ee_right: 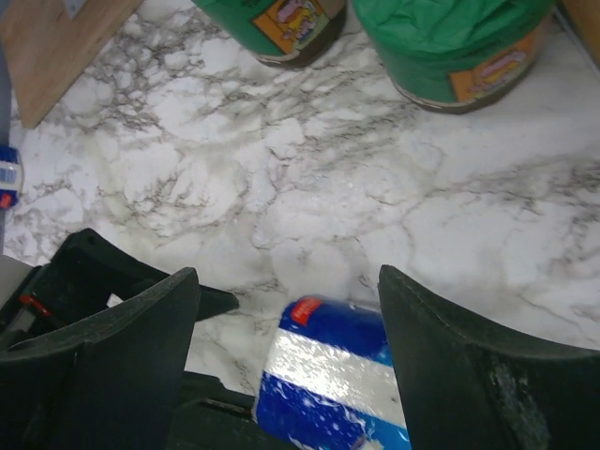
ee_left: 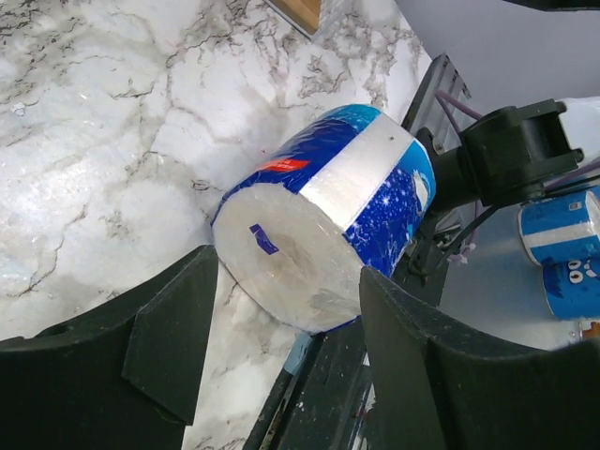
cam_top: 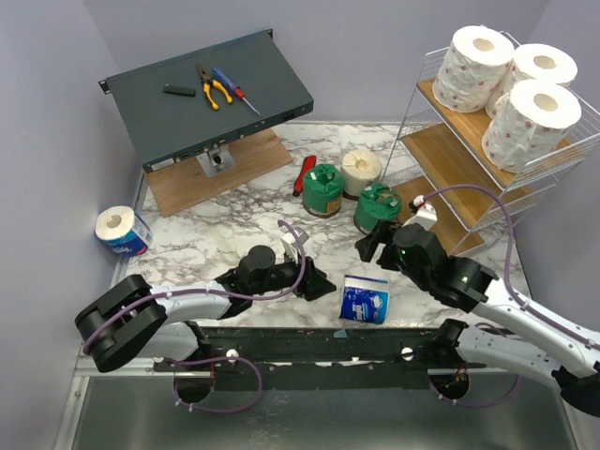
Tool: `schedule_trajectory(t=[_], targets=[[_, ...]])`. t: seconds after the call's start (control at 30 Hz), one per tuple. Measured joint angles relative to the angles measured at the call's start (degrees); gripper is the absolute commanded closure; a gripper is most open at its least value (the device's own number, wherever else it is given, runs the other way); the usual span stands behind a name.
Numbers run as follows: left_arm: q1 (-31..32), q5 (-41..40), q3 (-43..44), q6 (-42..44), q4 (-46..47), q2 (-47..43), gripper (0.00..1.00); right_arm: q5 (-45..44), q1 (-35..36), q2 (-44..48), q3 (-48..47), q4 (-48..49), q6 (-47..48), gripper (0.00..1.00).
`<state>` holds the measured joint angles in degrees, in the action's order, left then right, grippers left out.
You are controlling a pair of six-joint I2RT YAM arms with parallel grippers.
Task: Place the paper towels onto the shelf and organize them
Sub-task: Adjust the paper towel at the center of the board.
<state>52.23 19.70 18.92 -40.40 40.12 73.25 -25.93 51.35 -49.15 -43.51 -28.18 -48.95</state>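
A blue-wrapped paper towel roll (cam_top: 365, 299) lies on its side at the table's front edge. My left gripper (cam_top: 317, 281) is open just left of it; in the left wrist view the roll (ee_left: 328, 216) lies a little ahead of the open gripper (ee_left: 281, 347), its white end facing the fingers. My right gripper (cam_top: 373, 242) is open above and behind the roll (ee_right: 328, 384), and empty (ee_right: 291, 319). Two green rolls (cam_top: 322, 189) (cam_top: 377, 208) and a cream roll (cam_top: 361, 172) stand mid-table. Another blue roll (cam_top: 123, 230) lies far left. Three white pink-specked rolls (cam_top: 520, 94) sit on the shelf (cam_top: 450, 159).
A dark grey metal box (cam_top: 272, 75) with pliers and screwdrivers leans at the back left on a wood board (cam_top: 253, 159). A red-handled tool (cam_top: 305, 173) lies beside the green rolls. The green rolls also show in the right wrist view (ee_right: 450, 47).
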Motion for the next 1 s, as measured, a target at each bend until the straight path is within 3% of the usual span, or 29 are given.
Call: schedule_trajectory(t=[0.13,0.3,0.5,0.73,1.0], targets=[[-0.02,0.39,0.2,0.26,-0.94,-0.66,0.36,-1.33,0.0,2.6,-0.81,-10.14,-3.74,0.2],[0.0,1.73,0.35,0.63,-2.97,-0.9,0.35,-1.51,0.02,-0.63,-1.99,-21.55,-9.07,0.19],[0.28,2.99,0.37,0.94,-4.04,-2.34,0.33,-1.29,0.02,-1.86,-3.63,-29.11,-12.26,0.19],[3.85,4.57,5.11,1.9,-6.8,0.09,0.33,3.65,0.02,-2.14,0.74,-28.7,-14.75,0.19],[6.58,4.55,9.7,3.98,-10.51,3.1,0.32,10.99,0.02,2.58,7.43,-19.82,-17.07,0.19]])
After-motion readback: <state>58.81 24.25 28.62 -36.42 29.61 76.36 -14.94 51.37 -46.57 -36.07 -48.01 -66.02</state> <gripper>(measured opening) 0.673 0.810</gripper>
